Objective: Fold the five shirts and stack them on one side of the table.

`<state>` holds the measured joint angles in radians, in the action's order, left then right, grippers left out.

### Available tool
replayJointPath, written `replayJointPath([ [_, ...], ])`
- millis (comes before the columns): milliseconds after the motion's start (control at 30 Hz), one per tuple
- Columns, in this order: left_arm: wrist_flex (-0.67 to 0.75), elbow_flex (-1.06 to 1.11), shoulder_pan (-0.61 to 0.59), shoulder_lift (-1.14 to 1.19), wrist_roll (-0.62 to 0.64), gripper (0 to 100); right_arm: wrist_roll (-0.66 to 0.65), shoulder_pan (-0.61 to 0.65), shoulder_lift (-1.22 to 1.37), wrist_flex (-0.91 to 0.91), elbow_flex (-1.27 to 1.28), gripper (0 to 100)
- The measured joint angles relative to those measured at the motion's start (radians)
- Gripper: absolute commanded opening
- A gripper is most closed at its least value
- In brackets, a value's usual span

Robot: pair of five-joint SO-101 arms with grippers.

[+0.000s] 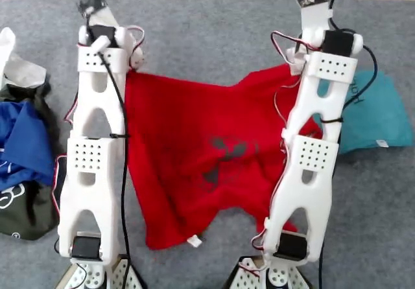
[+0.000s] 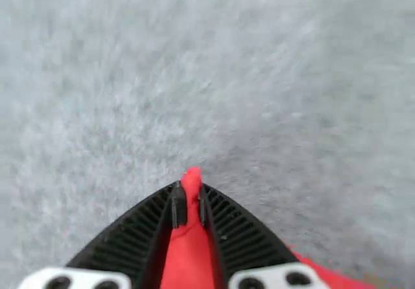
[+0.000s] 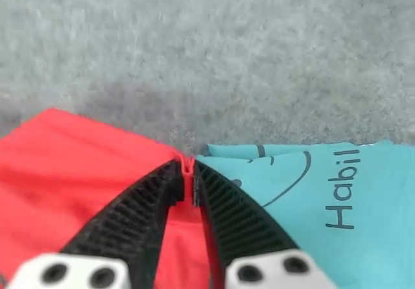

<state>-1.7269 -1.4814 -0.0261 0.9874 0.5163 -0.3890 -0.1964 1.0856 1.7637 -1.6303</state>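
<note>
Red shirt [image 1: 188, 153], the piece in hand, lies open on the grey table [image 1: 214, 30] between the two arms. Its far edge is strung from one claw to the other and sags a little in the middle. We see the left gripper [image 2: 189, 195] closed tight on a tip of red cloth that pokes out past its fingertips. The right gripper [image 3: 187, 172] is likewise pinched on a thin fold of red, just where the red cloth meets the teal shirt [image 3: 311, 192]. We judge that no fold has yet been made in the red shirt: its body is spread wide and creased, and a small white label [image 1: 193, 240] shows at the near hem.

We take the teal shirt as the finished piece. It lies as a compact, apparently folded shape on the right side of the table, partly under the right arm, and it marks the likely place for the stack.

On the left side lies an unsorted heap of a blue shirt [image 1: 26, 140], a dark garment [image 1: 26, 211] and a white garment [image 1: 19, 69], all crumpled. We judge one shirt done, one begun and three untouched, so most of the task is left.
</note>
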Motion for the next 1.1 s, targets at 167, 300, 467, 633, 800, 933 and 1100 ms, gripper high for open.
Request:
replayJointPath([
  [167, -0.029, -0.112, -0.012, -0.124, -0.170, 3, 0.064, 0.060, -0.166, 0.000, 0.000, 1.5],
  [300, -0.029, -0.112, -0.041, -0.262, -0.282, 3, 0.077, 0.091, -0.318, 0.000, 0.000, 1.5],
  [467, -0.029, -0.117, -0.069, -0.445, -0.430, 3, 0.080, 0.091, -0.526, 0.000, -0.006, 1.5],
  [633, -0.029, -0.114, -0.087, -0.654, -0.511, 3, 0.080, 0.091, -0.753, 0.000, -0.006, 1.5],
  [800, -0.029, 0.063, -0.089, -0.924, -0.532, 3, 0.080, 0.091, -0.964, -0.044, -0.014, 1.5],
  [933, -0.029, 0.334, -0.089, -1.195, -0.555, 3, 0.080, 0.092, -1.099, -0.089, -0.021, 1.5],
  [1100, -0.029, 0.652, -0.089, -1.551, -0.617, 3, 0.080, 0.094, -1.223, -0.118, -0.031, 1.5],
])
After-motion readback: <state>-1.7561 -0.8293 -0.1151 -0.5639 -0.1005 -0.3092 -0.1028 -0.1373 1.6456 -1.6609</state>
